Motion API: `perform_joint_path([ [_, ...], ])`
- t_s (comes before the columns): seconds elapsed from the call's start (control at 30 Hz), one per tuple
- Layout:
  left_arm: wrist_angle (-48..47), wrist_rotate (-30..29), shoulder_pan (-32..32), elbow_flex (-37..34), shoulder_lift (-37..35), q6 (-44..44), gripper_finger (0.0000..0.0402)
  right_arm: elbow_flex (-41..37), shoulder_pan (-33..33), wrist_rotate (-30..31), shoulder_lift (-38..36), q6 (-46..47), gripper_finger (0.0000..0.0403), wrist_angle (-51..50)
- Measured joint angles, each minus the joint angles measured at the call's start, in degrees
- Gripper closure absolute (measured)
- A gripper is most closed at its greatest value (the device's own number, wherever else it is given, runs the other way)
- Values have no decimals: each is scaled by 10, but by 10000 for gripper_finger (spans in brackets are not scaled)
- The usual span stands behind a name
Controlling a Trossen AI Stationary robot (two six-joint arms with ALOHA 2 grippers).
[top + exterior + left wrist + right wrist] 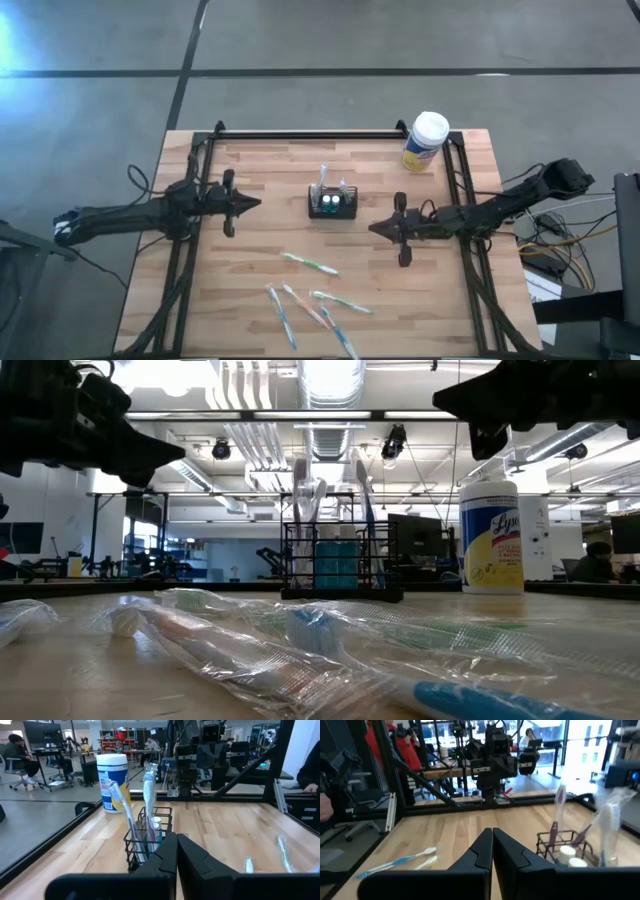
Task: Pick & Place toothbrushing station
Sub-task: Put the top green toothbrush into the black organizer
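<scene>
Toothbrushing station (332,203) is stood upright mid-table for side access. Left gripper (252,203) at its 9 o'clock, right gripper (378,228) at 4 o'clock; both clenched, nothing grasped.

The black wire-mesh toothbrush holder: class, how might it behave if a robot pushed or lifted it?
The wire-mesh holder is open wire, so probably light and apt to slide. The upright toothbrushes stand well above its rim, so a high push might tip it. They sit loosely and could rattle or fall out if tilted.
</scene>
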Motion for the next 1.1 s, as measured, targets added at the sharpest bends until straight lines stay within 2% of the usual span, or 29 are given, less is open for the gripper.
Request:
perform_joint_path([
  [0.13, 6, 0, 0, -25, -1, -1, 394, 35, 0, 0, 22, 26, 394, -56],
  [0.3, 28, 3, 0, -38, -4, -31, 397, 128, 0, 0, 64, 59, 394, -216],
  [0.53, 31, 5, 0, -37, -5, -63, 386, 303, -2, 1, 184, 65, 394, -395],
  [0.7, 33, 5, 0, -37, -8, -89, 385, 433, -15, 2, 274, 117, 394, -510],
  [0.93, 35, 5, 0, -37, -8, -108, 384, 591, -26, -4, 408, 108, 394, -652],
  [1.1, 35, 6, 0, -37, -8, -111, 384, 683, -42, -57, 485, 117, 376, -731],
])
